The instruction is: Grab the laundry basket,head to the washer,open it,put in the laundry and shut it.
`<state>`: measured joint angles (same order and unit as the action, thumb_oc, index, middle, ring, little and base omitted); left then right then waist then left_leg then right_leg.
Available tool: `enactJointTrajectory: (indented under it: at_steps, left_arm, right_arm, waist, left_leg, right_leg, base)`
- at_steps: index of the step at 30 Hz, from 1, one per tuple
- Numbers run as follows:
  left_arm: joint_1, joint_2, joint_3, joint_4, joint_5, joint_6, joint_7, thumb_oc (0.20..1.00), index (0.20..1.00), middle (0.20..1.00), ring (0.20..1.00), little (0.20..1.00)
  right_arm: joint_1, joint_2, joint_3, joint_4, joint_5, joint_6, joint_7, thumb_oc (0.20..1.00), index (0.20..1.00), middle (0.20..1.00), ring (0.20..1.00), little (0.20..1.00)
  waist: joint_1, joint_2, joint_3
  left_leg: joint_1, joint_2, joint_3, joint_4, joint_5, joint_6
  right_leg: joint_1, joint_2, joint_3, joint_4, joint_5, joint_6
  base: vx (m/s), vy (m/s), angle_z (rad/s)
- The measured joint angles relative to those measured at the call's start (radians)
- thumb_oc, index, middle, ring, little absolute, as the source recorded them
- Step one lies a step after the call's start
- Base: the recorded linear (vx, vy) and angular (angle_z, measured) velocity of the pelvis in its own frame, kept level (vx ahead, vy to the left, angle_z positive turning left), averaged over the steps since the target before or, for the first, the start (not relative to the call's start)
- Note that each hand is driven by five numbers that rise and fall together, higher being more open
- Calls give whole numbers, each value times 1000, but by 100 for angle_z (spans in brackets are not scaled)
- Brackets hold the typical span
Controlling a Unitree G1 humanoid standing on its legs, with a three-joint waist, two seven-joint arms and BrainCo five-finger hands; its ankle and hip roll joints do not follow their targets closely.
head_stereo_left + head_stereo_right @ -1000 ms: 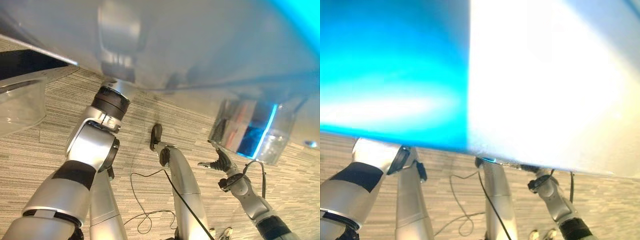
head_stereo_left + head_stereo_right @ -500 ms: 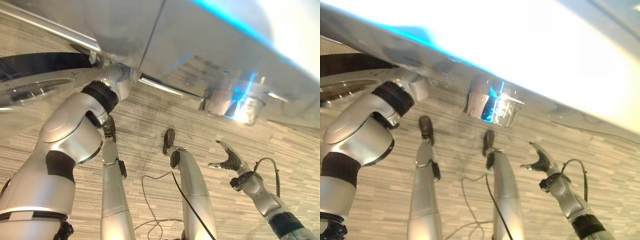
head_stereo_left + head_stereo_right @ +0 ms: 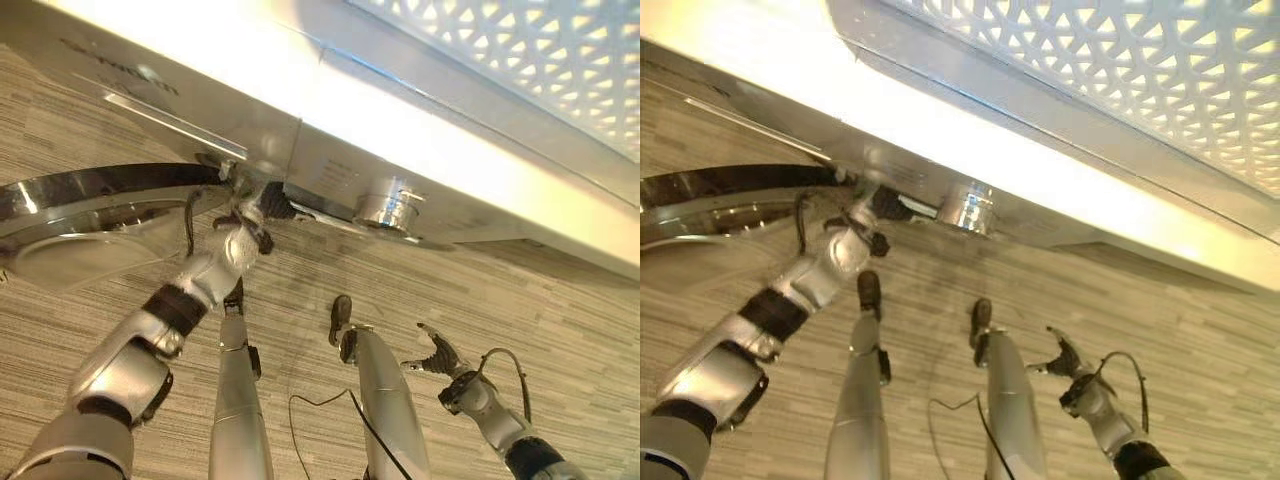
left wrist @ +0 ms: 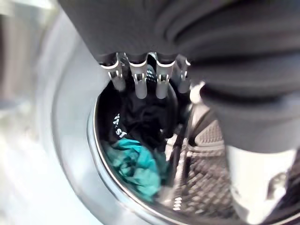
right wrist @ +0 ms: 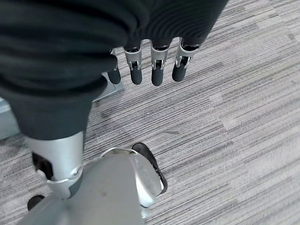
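Observation:
I look down over the silver washer (image 3: 300,85). The perforated white laundry basket (image 3: 1110,70) stands on its top. The round glass door (image 3: 80,235) is swung open at the left. My left hand (image 3: 256,206) reaches into the washer's mouth. In the left wrist view its fingers (image 4: 138,79) point straight into the steel drum (image 4: 201,187), where a black garment (image 4: 140,117) and a teal cloth (image 4: 136,166) lie. Nothing is held between those fingers. My right hand (image 3: 437,355) hangs open over the carpet, fingers (image 5: 157,70) relaxed and empty.
A chrome dial (image 3: 388,210) sticks out of the washer's front panel just above the door opening. Grey striped carpet (image 5: 234,131) covers the floor in front of the machine.
The camera has swung, bringing the washer top and basket into view. My left arm has drawn back, its hand now in the drum mouth. The right hand has barely moved.

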<state>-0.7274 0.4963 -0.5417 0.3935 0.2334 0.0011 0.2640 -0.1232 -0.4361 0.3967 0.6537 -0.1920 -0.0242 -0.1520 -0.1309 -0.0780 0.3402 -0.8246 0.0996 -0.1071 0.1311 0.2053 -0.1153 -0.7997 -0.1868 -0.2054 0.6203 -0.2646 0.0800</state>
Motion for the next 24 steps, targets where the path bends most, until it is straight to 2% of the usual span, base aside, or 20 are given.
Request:
enactJointTrajectory:
  at_steps: [2,3,7,10,12,15,18,20,22,24]
  left_arm:
    - [59,-9,3,0,-1,-4,5,1000,1000,1000,1000,1000]
    - [158,-27,45,-1,0,-20,20,1000,1000,1000,1000,1000]
    - [285,-21,69,-3,0,-30,23,1000,1000,1000,1000,1000]
    - [421,-8,49,12,6,-38,-5,1000,1000,1000,1000,1000]
    - [494,-7,20,37,39,-43,-32,1000,1000,1000,1000,1000]
    - [568,-14,1,75,94,-56,-54,1000,1000,1000,1000,1000]
    - [590,-76,16,190,99,-62,-65,1000,1000,1000,1000,1000]
    - [601,-124,6,277,99,-58,-77,1000,1000,1000,1000,1000]
    - [615,-163,17,359,91,-57,-76,1000,1000,1000,1000,1000]
    - [626,-204,55,460,82,-55,-73,1000,1000,1000,1000,1000]
  right_arm:
    - [6,1,14,11,0,-1,1,1000,1000,1000,1000,1000]
    - [3,9,20,35,0,-1,1,1000,1000,1000,1000,1000]
    - [9,9,17,60,-1,-1,3,1000,1000,1000,1000,1000]
    - [11,16,18,133,-1,0,4,1000,1000,1000,1000,1000]
    - [11,26,19,192,-5,1,6,1000,1000,1000,1000,1000]
    - [34,35,25,261,-10,0,10,1000,1000,1000,1000,1000]
    - [31,77,14,380,-7,0,28,1000,1000,1000,1000,1000]
    - [44,105,18,458,1,2,45,1000,1000,1000,1000,1000]
    - [46,125,16,493,4,7,54,1000,1000,1000,1000,1000]
    - [51,147,15,520,7,11,69,1000,1000,1000,1000,1000]
  waist:
    - [12,1,-1]
    - [23,11,-7]
    - [60,39,-27]
    - [76,52,-36]
    - [87,55,-37]
    - [91,74,-118]
    - [93,84,-131]
    - [91,100,-174]
    - [90,106,-182]
    - [90,101,-192]
  left_leg:
    - [42,-1,5,-8,-2,3]
    - [101,0,11,-41,-11,16]
    - [137,-1,16,-57,-17,26]
    - [229,-3,29,-79,-18,43]
    - [338,-4,41,-110,-20,46]
    - [401,-5,49,-142,-35,61]
    - [512,-9,59,-172,-37,62]
    - [549,-11,57,-192,-38,62]
    - [594,-10,58,-208,-37,61]
    - [652,-12,62,-222,-38,59]
  right_leg:
    - [43,-1,1,-23,1,3]
    - [101,3,1,-55,4,8]
    - [140,4,1,-83,12,14]
    - [249,5,3,-146,25,23]
    - [374,10,3,-223,44,36]
    - [464,17,0,-316,67,50]
    - [609,21,-1,-431,106,61]
    - [675,31,-2,-512,128,68]
    - [753,40,-5,-591,173,66]
    - [837,44,-10,-663,206,64]
  base:
    - [38,49,-3]
    - [26,35,-2]
    - [62,52,-1]
    - [113,62,-4]
    - [99,23,-9]
    - [121,30,-5]
    - [104,1,-5]
    - [76,-5,3]
    - [121,-19,-2]
    - [96,-32,-3]
